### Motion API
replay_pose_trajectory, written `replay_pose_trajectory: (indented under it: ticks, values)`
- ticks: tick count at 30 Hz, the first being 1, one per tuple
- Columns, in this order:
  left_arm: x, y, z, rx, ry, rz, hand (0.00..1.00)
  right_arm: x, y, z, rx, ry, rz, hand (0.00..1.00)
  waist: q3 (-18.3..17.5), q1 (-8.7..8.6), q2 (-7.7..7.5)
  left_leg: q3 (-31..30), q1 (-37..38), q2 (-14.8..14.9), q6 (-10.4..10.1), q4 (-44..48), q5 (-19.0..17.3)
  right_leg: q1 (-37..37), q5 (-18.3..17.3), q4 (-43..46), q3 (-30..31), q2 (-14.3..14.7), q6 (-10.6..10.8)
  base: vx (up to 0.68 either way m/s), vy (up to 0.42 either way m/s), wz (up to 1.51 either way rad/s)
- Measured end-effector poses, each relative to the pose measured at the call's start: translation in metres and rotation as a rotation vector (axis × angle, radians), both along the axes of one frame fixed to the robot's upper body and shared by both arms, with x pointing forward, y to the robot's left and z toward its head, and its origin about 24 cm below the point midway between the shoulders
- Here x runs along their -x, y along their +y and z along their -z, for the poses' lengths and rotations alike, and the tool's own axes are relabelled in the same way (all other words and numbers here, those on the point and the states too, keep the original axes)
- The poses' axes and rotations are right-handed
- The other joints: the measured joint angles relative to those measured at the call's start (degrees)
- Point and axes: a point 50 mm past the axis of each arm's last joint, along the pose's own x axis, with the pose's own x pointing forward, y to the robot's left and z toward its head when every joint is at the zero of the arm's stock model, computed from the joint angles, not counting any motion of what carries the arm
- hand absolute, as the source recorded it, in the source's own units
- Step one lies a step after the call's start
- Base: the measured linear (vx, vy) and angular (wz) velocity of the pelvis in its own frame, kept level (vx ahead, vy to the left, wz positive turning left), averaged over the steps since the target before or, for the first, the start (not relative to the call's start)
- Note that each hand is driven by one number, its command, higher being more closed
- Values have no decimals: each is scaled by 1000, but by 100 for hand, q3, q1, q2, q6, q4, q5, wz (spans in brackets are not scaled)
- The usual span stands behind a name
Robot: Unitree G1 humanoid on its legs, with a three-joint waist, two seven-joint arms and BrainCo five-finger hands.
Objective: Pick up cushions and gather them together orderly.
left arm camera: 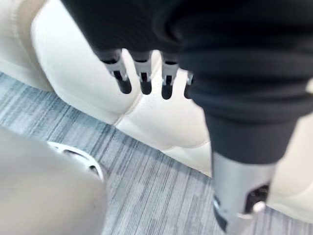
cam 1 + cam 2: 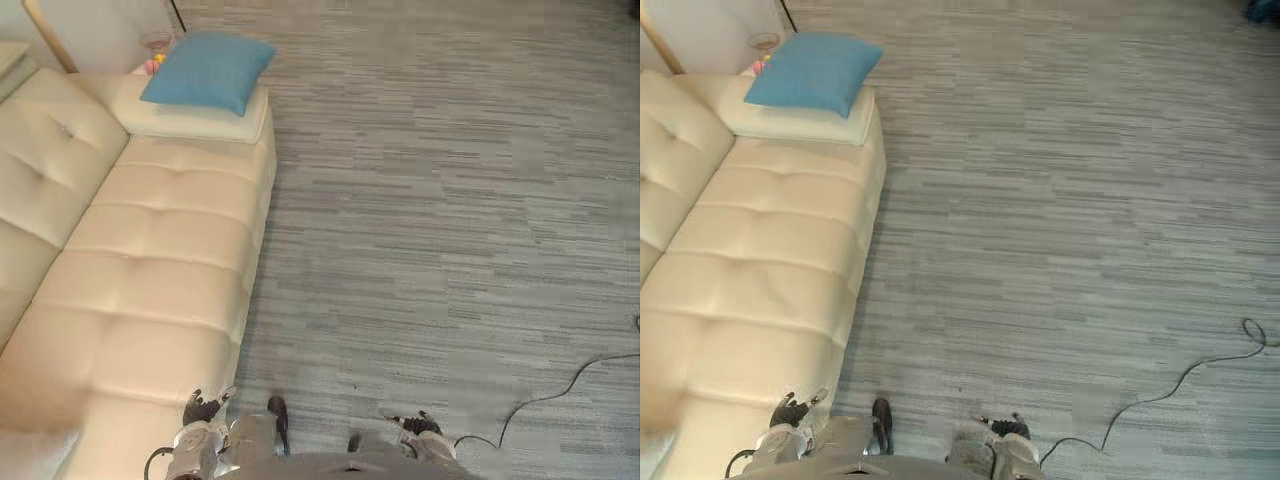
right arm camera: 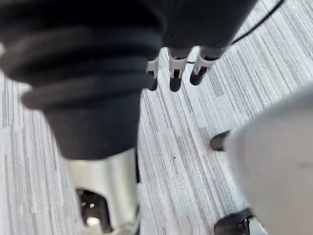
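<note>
A blue cushion [image 2: 208, 70] lies on top of the cream armrest [image 2: 190, 121] at the far end of the cream sofa [image 2: 150, 290]. Both also show in the right eye view, the blue cushion [image 2: 812, 72] over the cream armrest [image 2: 790, 122]. My left hand [image 2: 203, 410] hangs low beside the sofa's near corner, fingers [image 1: 145, 78] straight and holding nothing. Over the carpet at the bottom of the view hangs my right hand [image 2: 420, 425], its fingers [image 3: 176, 76] relaxed and empty too.
Grey striped carpet [image 2: 450, 200] spreads to the right of the sofa. A small side table with a glass and coloured bits [image 2: 155, 50] stands behind the sofa's far end. A wooden pole [image 2: 45, 35] leans at the far left.
</note>
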Motion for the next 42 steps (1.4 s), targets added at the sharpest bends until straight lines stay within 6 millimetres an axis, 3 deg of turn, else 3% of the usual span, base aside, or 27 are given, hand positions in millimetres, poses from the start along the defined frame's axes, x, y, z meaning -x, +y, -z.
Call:
replay_pose_trajectory:
  ticks: [1, 2, 3, 5, 8, 10, 12, 13, 14, 15, 16, 19, 20, 21, 23, 25, 27, 29, 30, 31, 33, 34, 36, 38, 39, 41, 42]
  values:
    - [2, 2, 1, -9, 12, 10, 0, 0, 0, 0, 2, -4, -1, 0, 11, -55, -15, -5, 226, -72, 36, 0, -99, -199, 225, 848, 27, -50, 271, 412, 156, 4]
    - [4, 2, 1, -18, 21, 17, 0, -2, 0, -1, 6, -11, -6, 0, 28, -122, 8, -23, 592, -142, 121, -13, -262, -381, 371, 1758, -153, -109, 108, 448, 123, 12]
    - [6, 2, 1, -24, 32, 16, 0, -3, -1, -2, 8, -16, -6, 0, 39, -145, 45, -39, 1050, -196, 134, -171, -423, -540, 198, 2122, -619, -264, -397, 551, 107, 11]
    - [3, 0, 1, -21, 28, 24, 0, -6, -1, -3, 10, -31, -6, 0, 47, -178, 33, -84, 1420, -200, 126, -409, -466, -731, -7, 1972, -1136, -359, -643, 511, 42, 19]
    - [1, -8, 2, 0, 29, 31, 0, -13, -6, -7, 25, -52, -2, 0, 127, -350, 160, -281, 2049, -15, 125, -889, -464, -974, -267, 585, -1942, -257, -996, 564, -50, 37]
    - [-7, -14, 1, 10, 15, 49, 0, -16, -9, -9, 36, -65, 0, 0, 194, -480, 222, -549, 2370, 183, 128, -1088, -466, -1153, 354, -1303, -1801, -2, -1046, 524, -146, 51]
    - [-10, -14, 0, 8, 9, 59, 0, -12, -10, -7, 27, -52, 24, 0, 226, -539, 150, -770, 2572, 211, 126, -1186, -466, -1118, 1084, -2586, -1473, 72, -905, 573, -252, 60]
    - [-6, -11, 1, 0, 25, 55, 0, -6, -9, -4, 16, -35, 48, 0, 298, -570, 29, -1034, 2823, 161, 64, -1176, -507, -1065, 1758, -2835, -1183, -17, -887, 601, -302, 59]
    - [-5, -12, 2, 6, 29, 54, 0, -7, -8, -4, 13, -37, 48, 0, 280, -576, 0, -1109, 2915, 226, 39, -1146, -521, -1059, 1986, -2657, -1175, -7, -943, 581, -322, 49]
    - [-6, -18, 3, 24, 29, 46, 0, -9, -14, -6, 30, -51, 48, 0, 310, -591, 176, -1227, 2949, 387, 8, -931, -531, -1116, 1825, -2160, -1307, 60, -1081, 584, -324, 30]
    - [-5, -26, 4, 47, 29, 39, 0, -12, -19, -9, 48, -66, 50, 0, 281, -568, 431, -1358, 2740, 669, -158, -300, -437, -1103, 1343, -1761, -1506, 186, -1203, 569, -318, 32]
    - [-6, -29, 3, 59, 20, 21, 0, -13, -20, -11, 54, -73, 49, 0, 301, -622, 574, -1760, 1767, 957, -768, 1837, 288, -764, 892, -1613, -1736, 343, -1363, 542, -292, 29]
    - [-7, -26, 2, 56, 10, 5, 0, -14, -20, -11, 57, -74, 37, 0, 341, -567, 576, -1776, 1111, 1144, -1040, 3274, 632, -427, 706, -1723, -1753, 510, -1465, 546, -244, -6]
    - [-10, -24, 0, 49, -3, 3, 0, -14, -19, -11, 55, -71, 33, 0, 371, -495, 619, -1587, 765, 1277, -982, 4001, 467, -75, 635, -1886, -1733, 632, -1532, 531, -202, -25]
    - [-13, -19, -2, 32, -19, 9, 0, -15, -13, -9, 43, -59, 12, 0, 454, -372, 496, -1117, 242, 1303, -829, 4344, 17, 631, 512, -2351, -1636, 725, -1650, 477, -116, -33]
    - [-15, -17, -4, 23, -33, 12, 0, -16, -10, -8, 35, -50, -4, 0, 454, -274, 484, -620, -291, 1194, -563, 3676, -307, 1160, 489, -2818, -1454, 725, -1620, 493, -39, -38]
    - [-9, -16, -3, 19, -27, 6, 0, -17, -5, -8, 19, -49, 2, 0, 456, -213, 483, -356, -481, 933, -496, 2004, -392, 1543, 469, -3121, -1300, 632, -1428, 414, 50, -41]
    - [-9, -17, -3, 23, -26, 0, 0, -14, -3, -6, 15, -40, 3, 0, 446, -139, 491, -365, -537, 649, -517, 369, -37, 1879, 267, -3282, -1207, 541, -1281, 435, 124, -25]
    - [-9, -17, -3, 25, -26, -2, 0, -12, -3, -6, 15, -36, 2, 0, 425, -103, 490, -397, -558, 578, -460, -64, 440, 2012, 147, -3304, -1145, 523, -1165, 500, 215, -28]
    - [-8, -18, -2, 27, -23, -1, 0, -10, -2, -4, 11, -27, 2, 0, 346, -81, 433, -442, -483, 467, -228, -96, 901, 2143, 19, -3350, -1078, 455, -1062, 644, 284, -26]
    - [-6, -7, -3, 0, -15, -1, 0, -3, 7, 1, -19, 1, 3, 0, 169, -107, 141, -347, -487, 217, 46, 129, 617, 2210, -73, -3258, -948, 178, -1014, 588, 222, -17]
    - [-6, -6, -3, 0, -14, -3, 0, -2, 8, 1, -22, 3, 3, 0, 154, -94, 112, -326, -473, 195, 54, 231, 526, 2177, -66, -3116, -900, 141, -1005, 562, 205, -23]
    - [-6, -6, -2, -2, -9, 0, 0, -2, 10, 1, -26, 5, 2, 0, 129, -41, 78, -178, -216, 170, 124, 349, 116, 1660, -84, -1654, -660, 45, -738, 453, 192, -26]
    - [-6, -5, -2, -15, 5, 39, 0, -8, 11, -1, -22, -22, -10, 0, 175, -106, 20, -131, 397, 63, 183, 290, -75, 657, 344, 1015, -492, -181, 124, 453, 136, 1]
    - [-5, -5, -1, -16, 10, 42, 0, -9, 11, -2, -20, -26, -9, 0, 182, -127, 20, -144, 543, 48, 192, 275, -84, 579, 341, 1326, -568, -238, 96, 516, 108, 19]
    - [-2, -6, 0, -22, 25, 43, 0, -10, 10, -4, -15, -38, -10, 0, 203, -152, 92, -192, 1351, 52, 182, -182, -117, 214, 152, 1790, -1275, -521, -385, 376, 35, 15]
    - [-2, -6, 0, -24, 29, 42, 0, -11, 10, -4, -16, -40, -11, 0, 211, -156, 89, -200, 1518, 59, 171, -344, -124, 141, 94, 1652, -1433, -565, -482, 388, -12, 16]
